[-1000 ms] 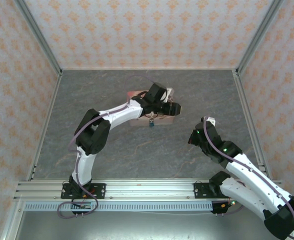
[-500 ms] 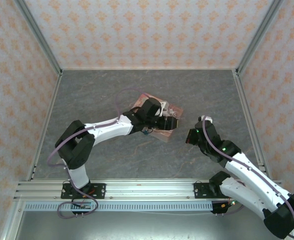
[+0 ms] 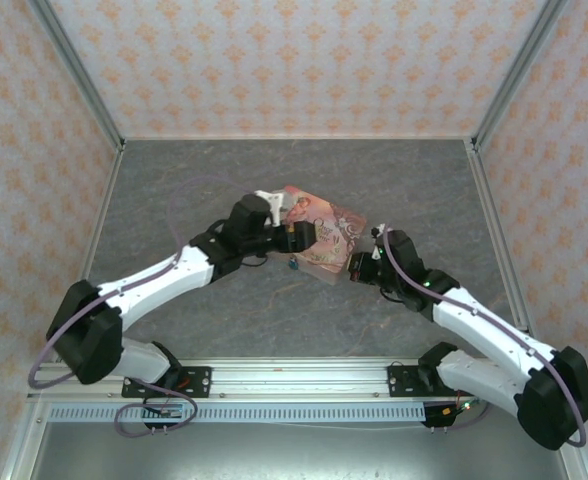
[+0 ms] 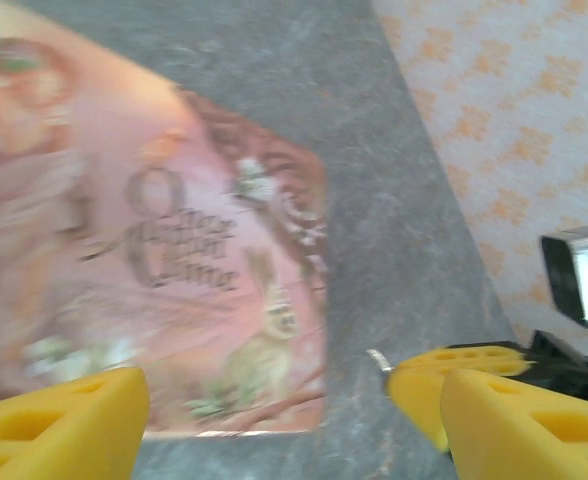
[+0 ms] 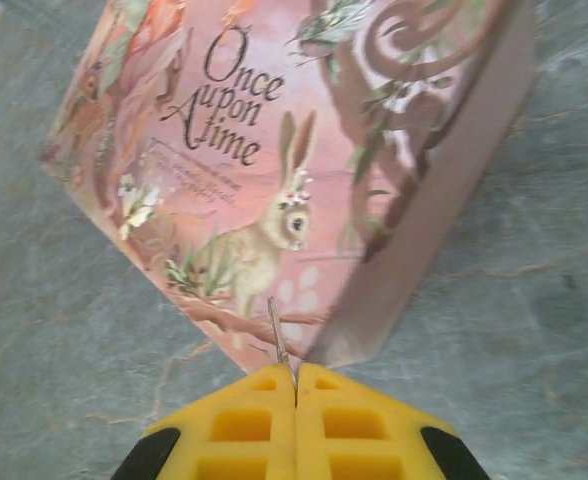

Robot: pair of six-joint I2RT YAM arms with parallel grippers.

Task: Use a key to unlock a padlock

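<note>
The pink illustrated tin (image 3: 326, 232) lies askew mid-table, with the tiny teal padlock (image 3: 293, 264) at its near-left edge. My left gripper (image 3: 296, 238) hovers over the tin's left end. Its yellow fingers (image 4: 64, 430) are spread wide, open and empty above the tin (image 4: 154, 240). My right gripper (image 3: 358, 266) sits at the tin's near-right corner, shut on the key. The thin metal key (image 5: 277, 335) pokes out from between the closed fingers (image 5: 244, 420) toward the tin's rabbit picture (image 5: 264, 240). The key tip (image 4: 377, 358) also appears in the left wrist view.
Grey stone-patterned tabletop (image 3: 274, 310) surrounds the tin. Patterned walls with aluminium corner posts (image 3: 79, 75) enclose the cell. A metal rail (image 3: 294, 375) runs along the near edge by the arm bases.
My left arm has swung down and left, its gripper sliding to the tin's left end. The tin has turned and shifted. My right gripper has advanced left to the tin's corner.
</note>
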